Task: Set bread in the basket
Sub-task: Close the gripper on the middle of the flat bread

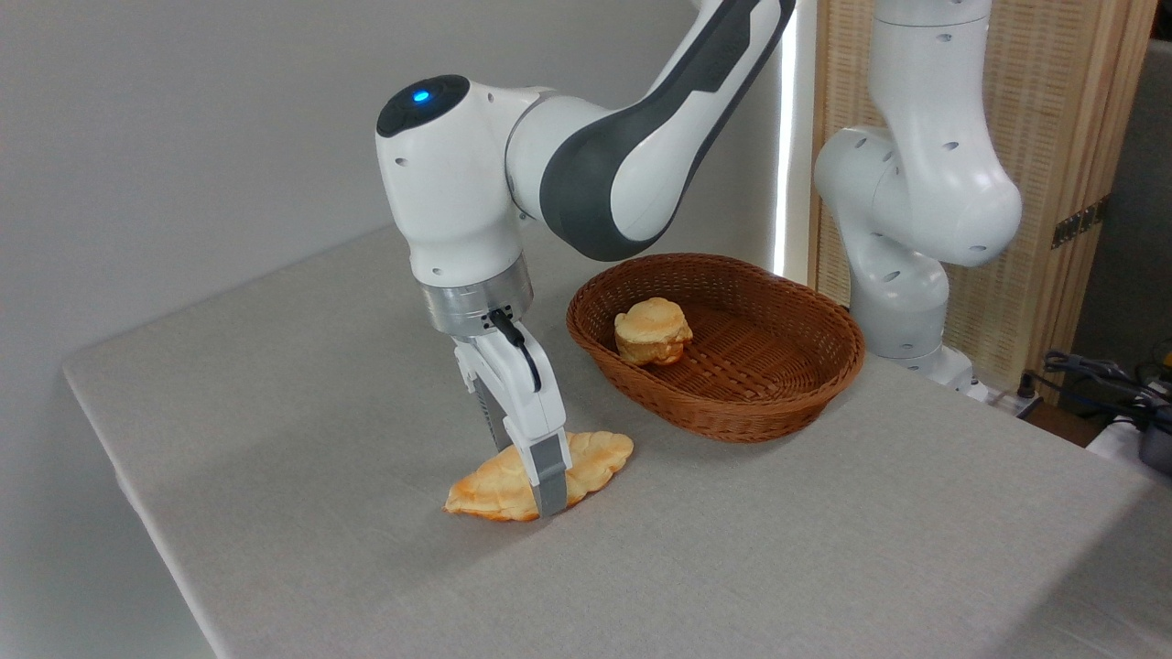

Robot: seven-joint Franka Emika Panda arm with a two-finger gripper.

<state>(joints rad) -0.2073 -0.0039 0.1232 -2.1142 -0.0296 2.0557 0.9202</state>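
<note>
The bread point(597, 455), a long golden-brown loaf with pointed ends, lies flat on the grey table to the left of the basket. My gripper point(526, 476) comes straight down over its middle, one finger on the near side and one behind the far side. Both fingers point(550, 476) are open around the loaf, not yet gripping it, and the tips reach the tabletop. The oval reddish-brown wicker basket point(732, 416) stands just right of the loaf, about a hand's width away.
A small round puffy bun point(652, 331) sits in the left half of the basket. The arm's white base point(902, 302) rises behind the basket at the table's far right edge. A wooden slatted screen point(1062, 137) stands behind it, with cables point(1090, 371) at far right.
</note>
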